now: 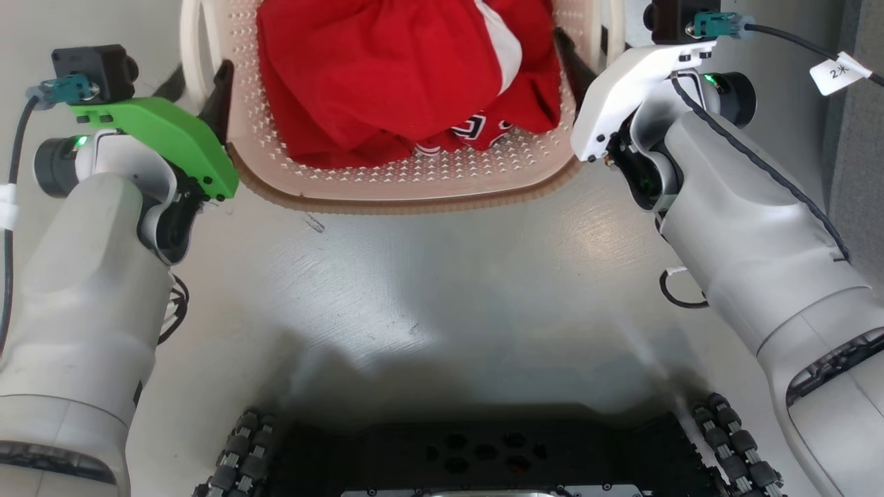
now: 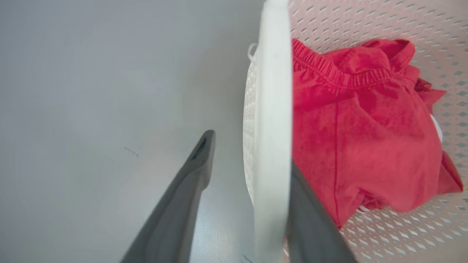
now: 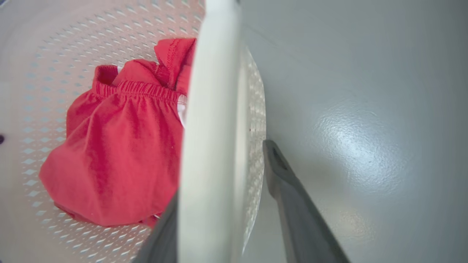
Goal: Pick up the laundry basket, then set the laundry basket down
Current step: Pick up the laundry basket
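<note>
The laundry basket (image 1: pixel 414 197), cream-white and perforated with a brown rim, is at the top centre of the head view, over the grey floor. Red clothes (image 1: pixel 407 76) fill it. My left gripper (image 1: pixel 197 79), under its green housing, straddles the basket's left white handle (image 2: pixel 272 128). One finger (image 2: pixel 197 164) is outside with a gap to the handle, the other finger (image 2: pixel 310 219) lies inside against it. My right gripper (image 1: pixel 590 48) straddles the right handle (image 3: pixel 208 128) the same way, its outer finger (image 3: pixel 292 197) standing beside the basket wall. Both are open.
My black wheeled base (image 1: pixel 483 449) fills the bottom of the head view, with bare grey floor (image 1: pixel 428 297) between it and the basket. A black cable with a white tag (image 1: pixel 839 72) hangs at the upper right. A darker grey surface (image 1: pixel 863 172) runs along the right edge.
</note>
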You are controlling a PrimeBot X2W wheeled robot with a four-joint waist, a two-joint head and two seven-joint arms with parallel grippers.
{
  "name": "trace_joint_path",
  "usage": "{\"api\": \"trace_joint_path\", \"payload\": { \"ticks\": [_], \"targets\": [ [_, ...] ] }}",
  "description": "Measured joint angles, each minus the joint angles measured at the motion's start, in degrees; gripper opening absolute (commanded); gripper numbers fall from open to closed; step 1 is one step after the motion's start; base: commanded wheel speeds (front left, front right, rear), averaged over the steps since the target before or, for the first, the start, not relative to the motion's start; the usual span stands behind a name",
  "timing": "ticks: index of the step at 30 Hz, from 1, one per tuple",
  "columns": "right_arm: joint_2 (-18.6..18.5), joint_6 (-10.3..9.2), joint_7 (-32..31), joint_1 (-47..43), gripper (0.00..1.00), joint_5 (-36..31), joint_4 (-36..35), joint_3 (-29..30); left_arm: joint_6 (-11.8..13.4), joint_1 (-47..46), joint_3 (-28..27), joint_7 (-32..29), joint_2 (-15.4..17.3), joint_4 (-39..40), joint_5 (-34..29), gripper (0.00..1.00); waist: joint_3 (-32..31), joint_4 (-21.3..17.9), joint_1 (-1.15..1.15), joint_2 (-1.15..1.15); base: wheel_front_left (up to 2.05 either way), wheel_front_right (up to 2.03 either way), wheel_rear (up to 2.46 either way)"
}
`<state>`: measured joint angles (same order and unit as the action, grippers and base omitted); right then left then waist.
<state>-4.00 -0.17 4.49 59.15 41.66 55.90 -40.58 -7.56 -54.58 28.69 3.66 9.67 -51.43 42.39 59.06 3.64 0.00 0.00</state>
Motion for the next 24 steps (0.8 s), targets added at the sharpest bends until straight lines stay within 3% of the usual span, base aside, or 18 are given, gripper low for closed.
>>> {"api": "trace_joint_path", "payload": {
  "ticks": [4,24],
  "targets": [
    [0.7,-1.21,0.1,0.8,0.00,0.9,0.3,-0.5,-0.3,-0.3,1.0,0.5,-0.9,-0.2,0.9,0.00,-0.1,0.0,0.00,0.00,0.00,0.00,0.00],
    [0.5,-0.67,2.6,-0.3,0.00,4.9,3.0,-4.0,-0.3,0.1,4.7,3.0,-1.9,-3.9,3.9,0.00,-5.0,0.1,0.00,0.00,0.00,0.00,0.00]
  ]
}}
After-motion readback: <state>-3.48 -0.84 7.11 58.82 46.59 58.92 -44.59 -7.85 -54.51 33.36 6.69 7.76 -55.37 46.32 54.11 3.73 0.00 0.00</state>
